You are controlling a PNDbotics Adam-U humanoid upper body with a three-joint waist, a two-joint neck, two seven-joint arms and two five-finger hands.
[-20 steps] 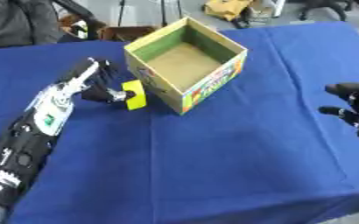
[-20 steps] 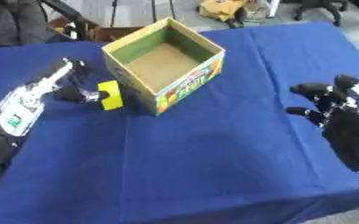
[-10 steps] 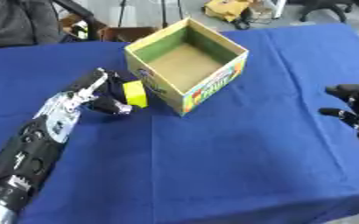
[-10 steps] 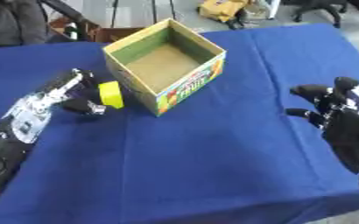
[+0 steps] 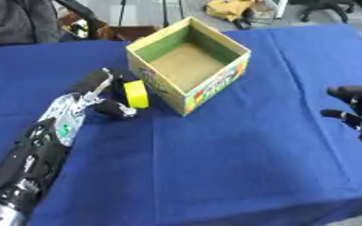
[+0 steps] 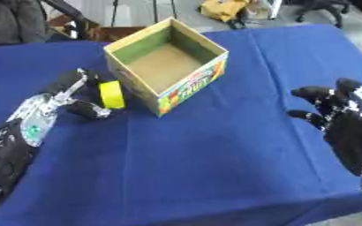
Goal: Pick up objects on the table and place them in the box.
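- The cardboard box (image 5: 189, 66) sits open-topped on the blue table (image 5: 238, 159), turned corner-on to the camera, its inside bare.
- Right beside the box's near-left wall stands a small yellow block (image 5: 136, 94), on edge, its long side running up and down and slightly tilted (whether it touches the box wall is hard to tell).
- The left robot hand (image 5: 100, 90) is at the block: fingers above and behind it, thumb (image 5: 115, 109) curled in below, pinching it between them.
- The box wall is the obstacle here, rising directly between the block and the open top.
- The right robot hand (image 6: 340, 115) waits at the right edge, well apart from the box, fingers loosely spread and holding nothing.
- The right eye view shows that hand's palm and forearm; the left eye view catches only its dark fingers and part of the hand behind them.
- Clutter lies beyond the far table edge: dark cloth (image 5: 18, 20) and a yellow bundle (image 5: 230, 9).
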